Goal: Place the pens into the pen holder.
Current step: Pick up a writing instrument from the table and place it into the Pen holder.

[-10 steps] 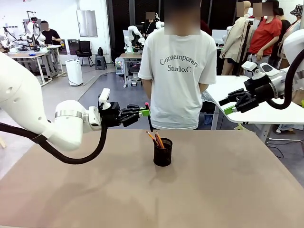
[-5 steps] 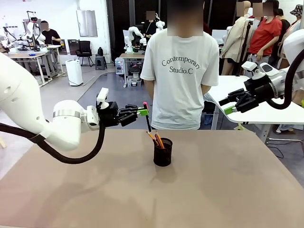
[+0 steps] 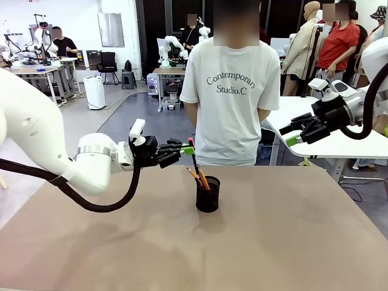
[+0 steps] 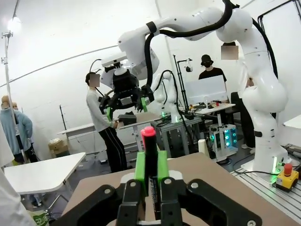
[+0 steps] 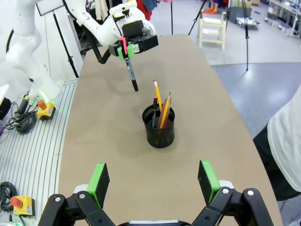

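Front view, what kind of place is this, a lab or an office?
Most likely a robotics lab or data-collection workshop. Behind the person stand more tables with white robot arms, and the left wrist view shows an emergency-stop button and a lit control box.

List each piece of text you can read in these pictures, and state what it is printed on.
"Contemporary Studio.C" on the front of the person's white T-shirt, in the front view.
The black pen in the left gripper shows a label, too blurred to read.
No other readable text.
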